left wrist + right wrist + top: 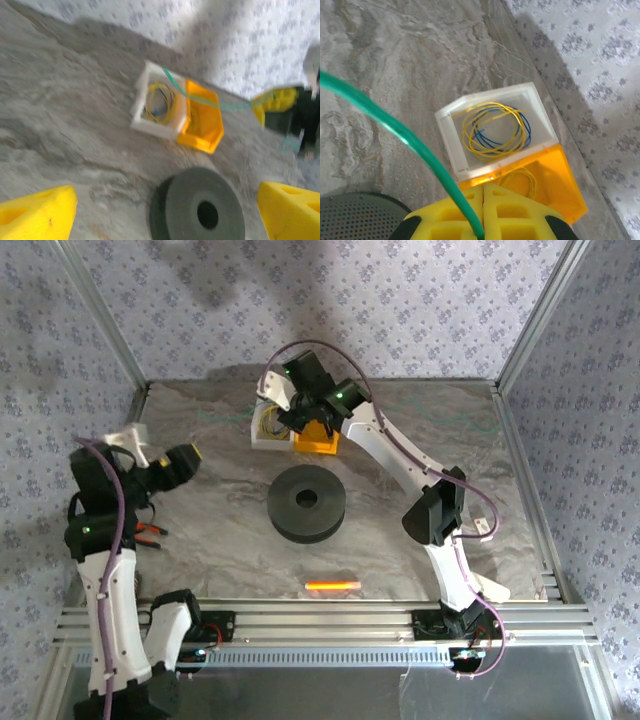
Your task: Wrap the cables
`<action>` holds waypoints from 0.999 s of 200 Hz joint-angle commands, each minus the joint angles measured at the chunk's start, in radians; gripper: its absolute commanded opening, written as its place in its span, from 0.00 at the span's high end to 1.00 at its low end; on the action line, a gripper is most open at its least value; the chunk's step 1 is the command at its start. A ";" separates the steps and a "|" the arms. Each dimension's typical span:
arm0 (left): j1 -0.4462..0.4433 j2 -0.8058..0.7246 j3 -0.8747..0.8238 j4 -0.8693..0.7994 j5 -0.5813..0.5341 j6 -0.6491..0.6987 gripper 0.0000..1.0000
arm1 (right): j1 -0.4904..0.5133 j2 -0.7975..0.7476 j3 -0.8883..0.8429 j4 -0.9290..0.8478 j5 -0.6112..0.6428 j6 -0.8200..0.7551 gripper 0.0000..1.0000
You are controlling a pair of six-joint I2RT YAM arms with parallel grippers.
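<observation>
Overhead view first: the left fingers (187, 460) hang over the left side of the surface (200, 560), well apart from the black spool (307, 502), which lies flat off to their right. The right arm (400, 455) reaches to the far side, its wrist directly above a white bin (262, 435) and an orange bin (320, 443) that touch side by side, just beyond the spool. An orange bar (332, 585) lies near the arm bases.

Left wrist view, somewhat blurred: the left fingers (40, 212) stand wide apart with nothing between them. The spool (200, 210) lies on the surface ahead of the gap. Beyond it sit the white bin (155, 127) and the orange bin (205, 130). The green cable (210, 102) runs from over the white bin's far corner, across the orange bin, to the right fingers (277, 99) at the far right.

Right wrist view: the right fingers (510, 215) are pressed together, pinching the green cable (395, 130), which leaves their tips and stretches up and away to the left. Just ahead of the tips is the orange bin (560, 185), and past it the white bin (447, 130) with coiled yellow and blue wires (495, 130) inside. The spool's edge (355, 215) shows to the left of the fingers.
</observation>
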 commanded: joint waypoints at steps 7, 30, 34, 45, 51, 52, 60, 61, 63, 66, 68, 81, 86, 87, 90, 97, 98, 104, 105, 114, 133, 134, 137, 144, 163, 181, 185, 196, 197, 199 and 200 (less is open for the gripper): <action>-0.162 -0.008 -0.103 -0.052 -0.090 0.017 0.07 | -0.015 -0.022 -0.013 -0.044 0.035 0.089 1.00; -0.334 0.049 -0.178 -0.016 -0.200 -0.014 0.07 | -0.032 -0.018 -0.015 -0.033 0.018 0.119 1.00; -0.362 0.067 -0.191 -0.003 -0.214 -0.022 0.07 | -0.031 -0.019 -0.017 -0.029 0.017 0.122 1.00; -0.429 0.123 -0.221 0.034 -0.257 -0.057 0.07 | -0.033 -0.021 -0.019 -0.022 0.003 0.124 1.00; -0.461 0.155 -0.240 0.091 -0.273 -0.079 0.07 | -0.033 -0.021 -0.020 -0.020 -0.002 0.125 1.00; -0.465 0.161 -0.244 0.097 -0.274 -0.082 0.07 | -0.033 -0.020 -0.021 -0.019 -0.003 0.126 1.00; -0.500 0.202 -0.267 0.153 -0.280 -0.110 0.07 | -0.033 -0.019 -0.021 -0.013 -0.010 0.129 1.00; -0.504 0.206 -0.270 0.161 -0.281 -0.114 0.07 | -0.033 -0.020 -0.020 -0.013 -0.011 0.130 1.00; -0.511 0.216 -0.277 0.175 -0.282 -0.120 0.07 | -0.033 -0.019 -0.021 -0.013 -0.012 0.130 1.00; -0.520 0.228 -0.286 0.202 -0.284 -0.133 0.07 | -0.033 -0.017 -0.020 -0.012 -0.015 0.131 1.00; -0.529 0.236 -0.293 0.219 -0.285 -0.140 0.07 | -0.033 -0.018 -0.022 -0.011 -0.016 0.131 1.00; -0.559 0.290 -0.327 0.313 -0.283 -0.176 0.07 | -0.033 -0.012 -0.022 -0.009 -0.018 0.137 1.00; -0.566 0.310 -0.338 0.344 -0.281 -0.187 0.07 | -0.033 -0.010 -0.021 -0.009 -0.020 0.138 1.00; -0.566 0.313 -0.340 0.351 -0.280 -0.189 0.07 | -0.033 -0.010 -0.020 -0.008 -0.020 0.138 1.00; -0.568 0.325 -0.345 0.366 -0.278 -0.193 0.07 | -0.033 -0.008 -0.021 -0.007 -0.022 0.139 1.00; -0.570 0.354 -0.356 0.406 -0.274 -0.202 0.07 | -0.032 -0.007 -0.020 -0.007 -0.026 0.142 1.00; -0.570 0.358 -0.357 0.410 -0.274 -0.203 0.07 | -0.032 -0.006 -0.020 -0.006 -0.026 0.142 1.00; -0.571 0.384 -0.363 0.434 -0.276 -0.209 0.07 | -0.033 -0.005 -0.021 -0.005 -0.030 0.143 1.00; -0.571 0.390 -0.363 0.437 -0.276 -0.210 0.07 | -0.033 -0.005 -0.020 -0.004 -0.031 0.143 1.00; -0.573 0.435 -0.368 0.476 -0.262 -0.214 0.07 | -0.032 0.000 -0.017 -0.003 -0.035 0.143 1.00; -0.579 0.513 -0.390 0.603 -0.219 -0.246 0.07 | -0.033 0.011 -0.009 -0.006 -0.038 0.143 1.00; -0.579 0.517 -0.391 0.611 -0.217 -0.249 0.07 | -0.033 0.012 -0.010 -0.006 -0.038 0.143 1.00; -0.579 0.528 -0.396 0.634 -0.209 -0.258 0.07 | -0.033 0.013 -0.010 -0.006 -0.037 0.143 1.00; -0.581 0.551 -0.407 0.684 -0.193 -0.280 0.08 | -0.034 0.017 -0.011 -0.007 -0.038 0.143 1.00; -0.589 0.599 -0.425 0.796 -0.161 -0.328 0.08 | -0.039 0.022 -0.011 -0.007 -0.040 0.146 1.00; -0.599 0.630 -0.423 0.839 -0.146 -0.346 0.10 | -0.044 0.024 -0.017 -0.002 -0.042 0.149 1.00; -0.600 0.635 -0.423 0.847 -0.142 -0.348 0.11 | -0.044 0.026 -0.017 -0.003 -0.043 0.151 1.00; -0.601 0.647 -0.423 0.870 -0.135 -0.358 0.14 | -0.048 0.029 -0.017 -0.001 -0.046 0.152 1.00; -0.601 0.647 -0.423 0.872 -0.134 -0.360 0.14 | -0.048 0.030 -0.017 -0.001 -0.047 0.153 1.00; -0.601 0.649 -0.423 0.877 -0.131 -0.362 0.15 | -0.048 0.030 -0.017 -0.002 -0.048 0.153 1.00; -0.601 0.651 -0.423 0.880 -0.130 -0.363 0.15 | -0.049 0.031 -0.018 -0.001 -0.048 0.153 1.00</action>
